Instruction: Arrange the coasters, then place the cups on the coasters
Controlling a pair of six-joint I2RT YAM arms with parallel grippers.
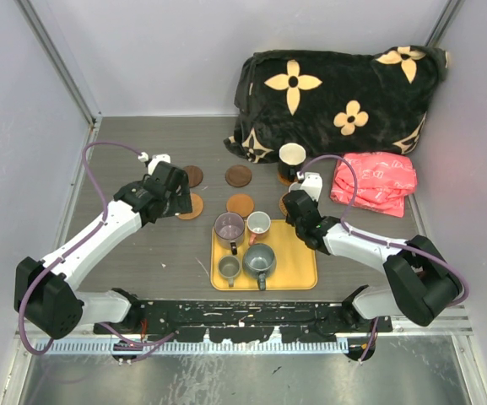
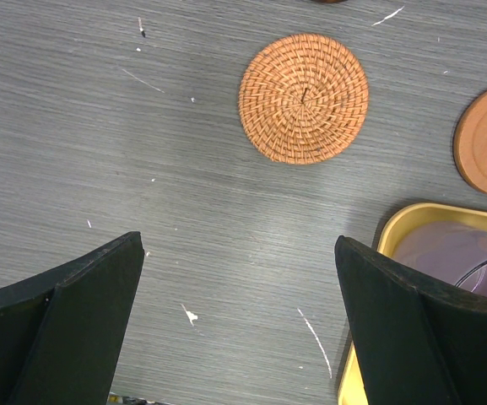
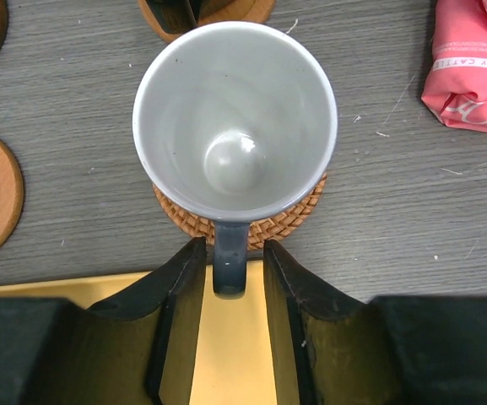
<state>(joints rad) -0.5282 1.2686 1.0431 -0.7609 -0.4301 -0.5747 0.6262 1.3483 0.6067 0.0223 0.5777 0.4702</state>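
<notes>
A grey cup (image 3: 235, 118) stands upright on a woven wicker coaster (image 3: 294, 221). My right gripper (image 3: 230, 253) is open, its fingers on either side of the cup's handle (image 3: 229, 261) with a narrow gap on each side. My left gripper (image 2: 239, 287) hangs wide open over bare table, a second wicker coaster (image 2: 304, 98) just beyond it. A black cup (image 1: 292, 156) stands on a coaster at the back. Purple (image 1: 229, 226), white-and-pink (image 1: 258, 224), olive (image 1: 229, 267) and grey (image 1: 259, 260) cups sit in the yellow tray (image 1: 302, 261).
Two dark brown coasters (image 1: 193, 175) (image 1: 238, 175) and an orange-brown coaster (image 1: 240, 204) lie bare on the table. A black flowered blanket (image 1: 336, 93) and a pink folded cloth (image 1: 376, 181) fill the back right. White walls close in both sides.
</notes>
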